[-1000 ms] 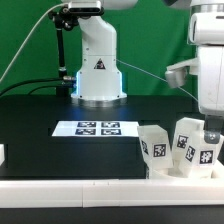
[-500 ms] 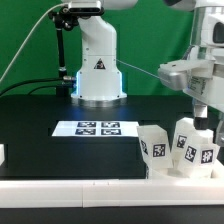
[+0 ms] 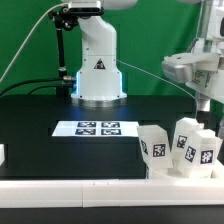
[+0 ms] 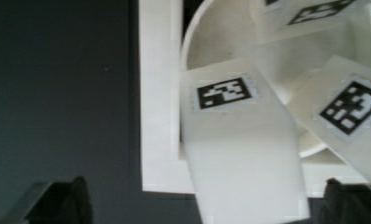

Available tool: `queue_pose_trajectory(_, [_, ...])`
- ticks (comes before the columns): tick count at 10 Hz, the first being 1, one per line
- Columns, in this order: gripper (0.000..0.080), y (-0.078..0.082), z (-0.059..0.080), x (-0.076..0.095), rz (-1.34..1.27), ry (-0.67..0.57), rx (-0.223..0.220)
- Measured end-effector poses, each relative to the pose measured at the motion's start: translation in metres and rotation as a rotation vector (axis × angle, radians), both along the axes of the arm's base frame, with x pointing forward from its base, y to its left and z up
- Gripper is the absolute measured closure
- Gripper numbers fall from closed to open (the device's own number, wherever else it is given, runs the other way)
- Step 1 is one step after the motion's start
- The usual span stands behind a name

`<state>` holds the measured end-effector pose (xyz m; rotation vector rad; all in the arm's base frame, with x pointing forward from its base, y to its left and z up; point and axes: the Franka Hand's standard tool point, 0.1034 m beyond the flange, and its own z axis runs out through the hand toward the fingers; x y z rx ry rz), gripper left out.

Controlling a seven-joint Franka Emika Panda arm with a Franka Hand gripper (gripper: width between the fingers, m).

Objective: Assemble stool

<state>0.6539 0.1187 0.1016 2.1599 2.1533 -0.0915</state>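
White plastic: stool parts, all w/ b&w square tags.
Legs: blocky legs [image 3: 183, 146] clustered at exterior view's right, near front edge of table [image 3: 40, 140]. Three visible, standing more or less upright, close together; can't tell if touching.
Wrist view legs: one leg [image 4: 253, 130] fills mid-frame w/ tag facing cam, second leg [image 4: 351, 105] just beside it, also tagged.
Seat: round disc seat [image 4: 208, 35] seen in wrist view behind the legs, curved rim showing; partly hidden by them. Not clearly separable in exterior view.
Border bar: long white bar [image 3: 70, 185] along table front edge, legs sit just behind it. In wrist view white bar [image 4: 157, 100] runs beside the legs.
Hand: hand [image 3: 205, 108] hangs above the leg cluster at exterior view's right, apart from the parts, nothing in it. In wrist view both fingertips [image 4: 57, 198] show as dark shapes at frame corners, spread wide, leg between them in line of sight but no contact.
Marker board: marker board [image 3: 96, 128] flat on table mid-scene, well apart from legs, toward exterior view's left of them.
Robot base: white base [image 3: 98, 75] at back of table, green backdrop behind.
Table: black surface.
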Motion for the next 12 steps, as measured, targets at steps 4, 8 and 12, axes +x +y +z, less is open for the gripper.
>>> queue_pose_trajectory(4, [0.0151, -0.006, -0.02, -0.008, -0.021, 0.036, -0.009])
queue_pose_trajectory(8, [0.0178, -0.008, -0.024, -0.006, -0.068, 0.036, -0.011])
queue_pose_trajectory(12, [0.0464, -0.009, -0.025, -0.007, -0.34, 0.006, -0.01])
